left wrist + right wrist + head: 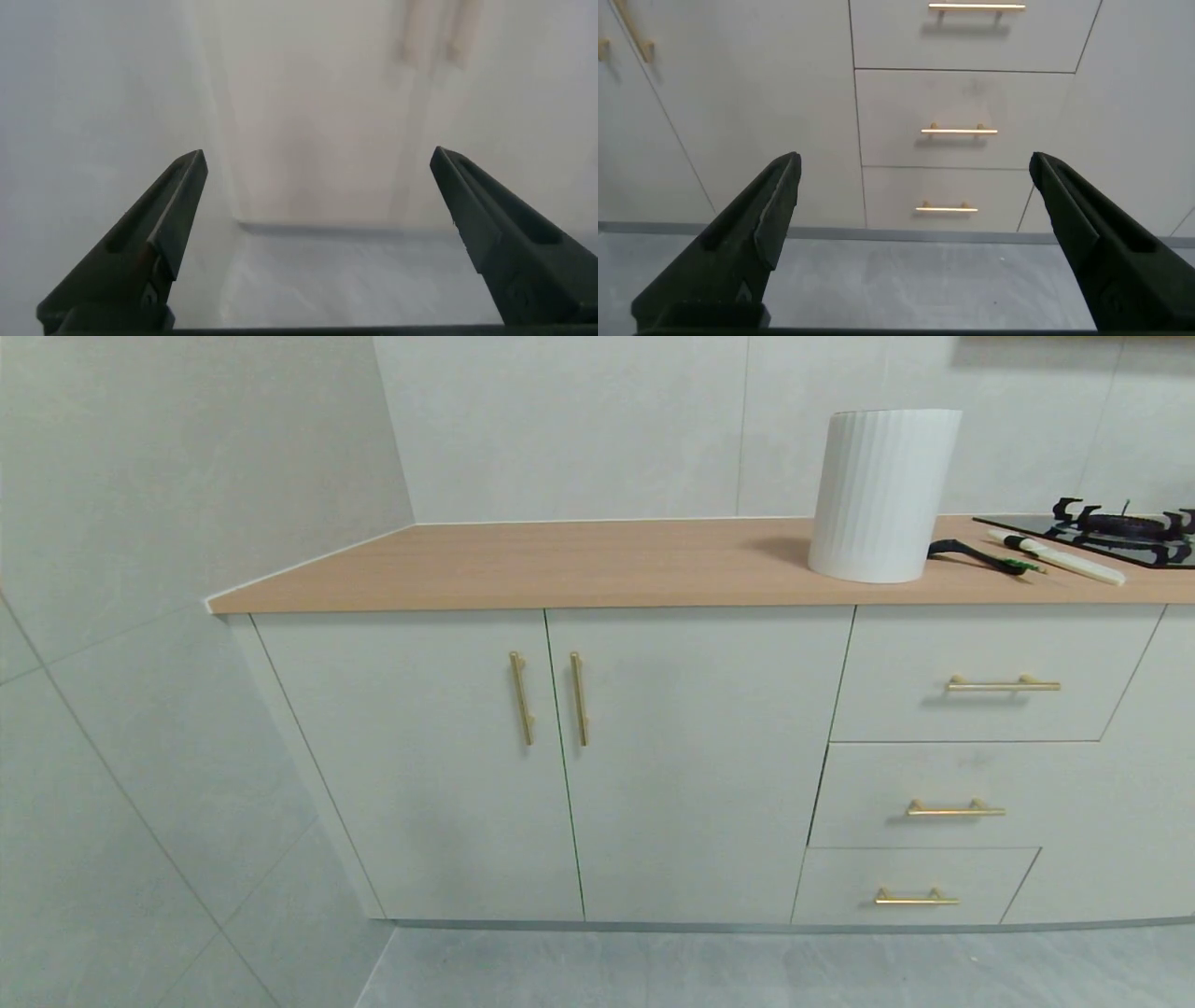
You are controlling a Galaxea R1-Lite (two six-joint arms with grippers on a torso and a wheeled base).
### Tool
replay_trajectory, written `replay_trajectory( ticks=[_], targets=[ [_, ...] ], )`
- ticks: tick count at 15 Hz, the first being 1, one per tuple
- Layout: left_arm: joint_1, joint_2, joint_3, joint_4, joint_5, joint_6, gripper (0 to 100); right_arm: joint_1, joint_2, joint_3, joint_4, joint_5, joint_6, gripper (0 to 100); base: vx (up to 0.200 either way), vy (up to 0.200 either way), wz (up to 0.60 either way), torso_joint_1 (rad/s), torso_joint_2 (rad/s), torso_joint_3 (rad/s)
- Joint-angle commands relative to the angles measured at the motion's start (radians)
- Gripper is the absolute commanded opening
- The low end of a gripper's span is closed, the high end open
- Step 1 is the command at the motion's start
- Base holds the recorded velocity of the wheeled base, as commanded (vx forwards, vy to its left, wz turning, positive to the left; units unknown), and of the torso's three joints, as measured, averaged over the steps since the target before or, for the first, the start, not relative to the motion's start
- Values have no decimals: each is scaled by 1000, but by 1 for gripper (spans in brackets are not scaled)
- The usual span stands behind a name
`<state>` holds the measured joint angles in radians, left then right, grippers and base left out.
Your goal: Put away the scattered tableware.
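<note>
Head view: utensils (1027, 558) on tabletop (560, 565), 3 o'clock of canister (882, 495), long axes 10-to-4. Wrist views: left gripper (318, 157) and right gripper (914, 159), fingers spread wide.

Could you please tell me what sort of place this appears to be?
Most likely a kitchen: a wooden countertop over pale cabinets, a black gas hob at its right end, and utensils lying beside a white ribbed container.
</note>
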<state>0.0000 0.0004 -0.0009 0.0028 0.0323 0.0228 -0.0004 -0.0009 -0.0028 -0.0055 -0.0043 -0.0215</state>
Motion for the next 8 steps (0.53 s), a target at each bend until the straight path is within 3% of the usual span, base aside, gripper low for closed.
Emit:
replay_trajectory(
  ticks=[1,2,3,5,8],
  targets=[
    [0,0,1,3,-2,0,100,0,2,3,2,3,3,100,0,0,0,0,0,0],
    [0,0,1,2,-6,6,100,0,2,3,2,3,3,100,0,0,0,0,0,0],
    [0,0,1,3,-11,32,100,0,1,3,1,3,11,100,0,0,0,0,0,0],
    [0,0,1,2,-12,34,100,0,2,3,2,9,9,100,0,0,0,0,0,0],
    [0,0,1,-1,-12,-26,100,0,1,3,1,10,11,100,0,0,0,0,0,0]
  ],
)
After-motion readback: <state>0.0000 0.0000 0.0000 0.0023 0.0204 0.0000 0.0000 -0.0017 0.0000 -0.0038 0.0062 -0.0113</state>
